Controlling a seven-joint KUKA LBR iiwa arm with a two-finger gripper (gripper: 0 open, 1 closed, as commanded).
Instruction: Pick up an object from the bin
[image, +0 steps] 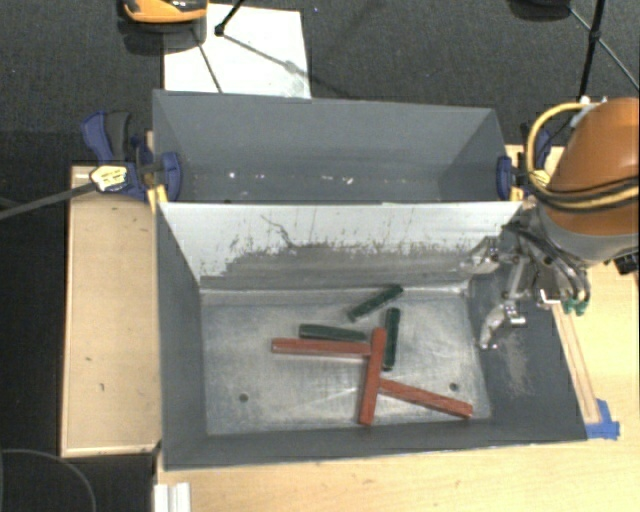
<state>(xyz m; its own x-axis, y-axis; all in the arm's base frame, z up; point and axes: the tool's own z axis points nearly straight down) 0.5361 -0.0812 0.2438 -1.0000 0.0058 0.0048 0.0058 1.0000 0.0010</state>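
Right now my fingers (493, 330) hang at the right side of the grey metal bin (250, 400), above the line where its floor meets the right sloping wall. Nothing lies between them. Whether they are parted or closed I cannot tell from this angle.

Everything to pick lies to the view's left of me, well apart, in a loose crossing of sticks on the middle of the floor. Nearest is the slanted red stick (428, 398), with one end towards my side. Its other end meets the upright red stick (371, 380), which lies across the end of the long red stick (318, 347). Three dark green sticks (392, 338) lie just above and beside these.

I judge the slanted red stick the best choice, since most of its length lies bare on flat floor. I would close across its narrow width near the middle, turned square to it, and come straight down. I would also keep away from the crossing, where a touch could drag the neighbours along.

My arm reaches in over the right rim, with its orange cover (600, 160) outside the bin and the wrist pointing down and inward.
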